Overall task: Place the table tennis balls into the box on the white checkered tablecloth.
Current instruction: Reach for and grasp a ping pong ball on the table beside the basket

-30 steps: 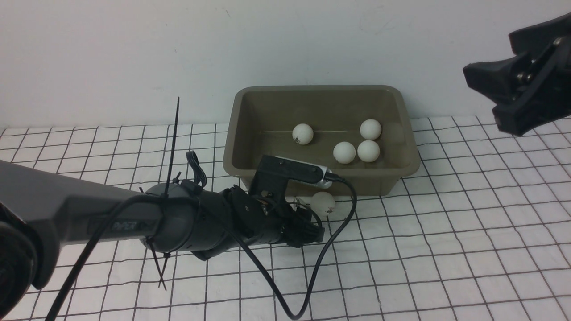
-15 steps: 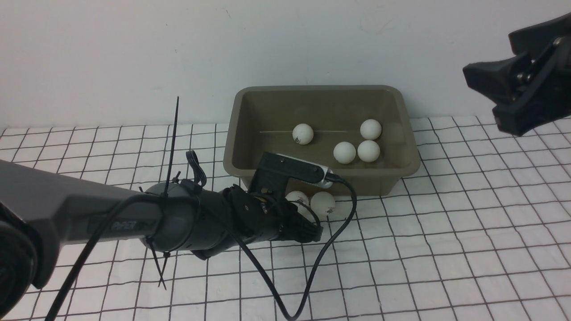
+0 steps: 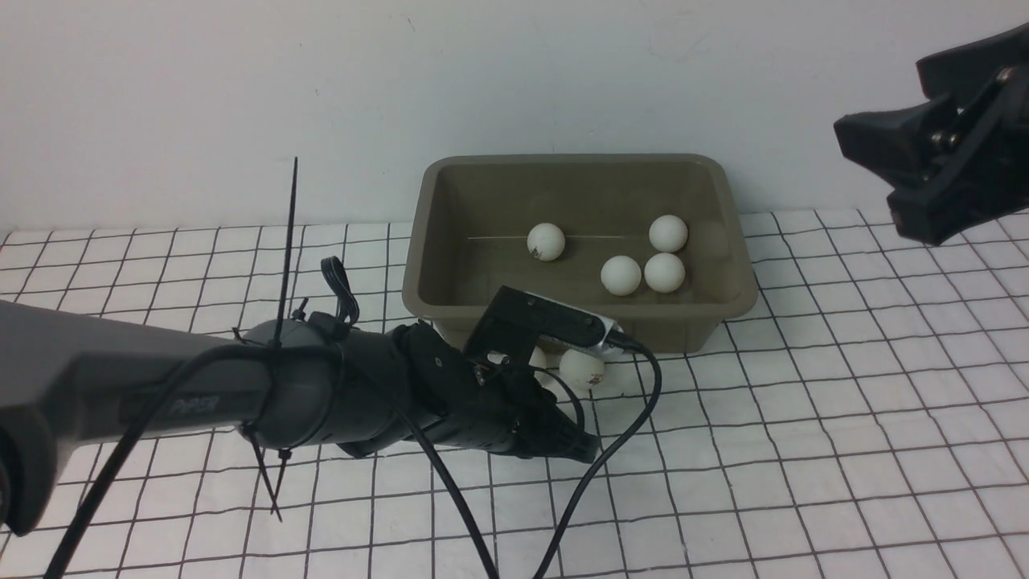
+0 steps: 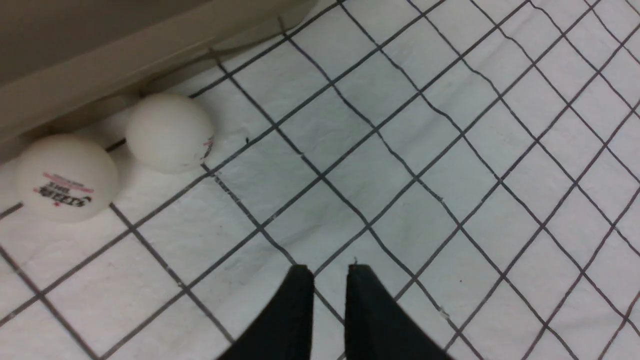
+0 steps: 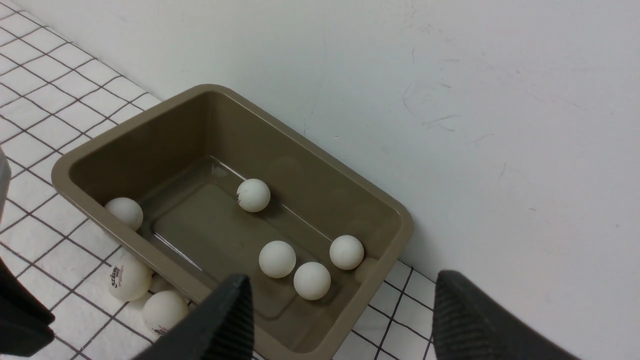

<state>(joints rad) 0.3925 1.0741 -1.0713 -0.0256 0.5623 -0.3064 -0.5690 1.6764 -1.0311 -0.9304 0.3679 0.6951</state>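
- Five table tennis balls [image 5: 253, 195] lie in the box [image 3: 579, 160], an olive-grey tub at twelve o'clock on the white checkered tablecloth [image 3: 804, 450], its far side close to the wall [image 3: 241, 96].
- In the front view, one ball sits alone toward nine o'clock on the box floor and three bunch close together toward three o'clock. The fifth rests in the seven o'clock corner and shows only from the right wrist.
- Two loose balls [image 4: 170, 132] lie side by side on the cloth at six o'clock of the box, just beside its near wall. One of them bears a red and dark printed logo.
- The left gripper [image 4: 327, 274] hangs over the cloth at six o'clock of the loose balls. Its jaws are parted by only a narrow slit with nothing between them, and it is apart from both balls. Whether its tips touch the cloth cannot be told.
- A black cable [image 3: 635, 402] loops from the camera [image 3: 555, 322] on the left wrist down across the cloth.
- The right gripper [image 5: 342, 280] is raised in the air at two o'clock of the box, jaws spread wide and empty.
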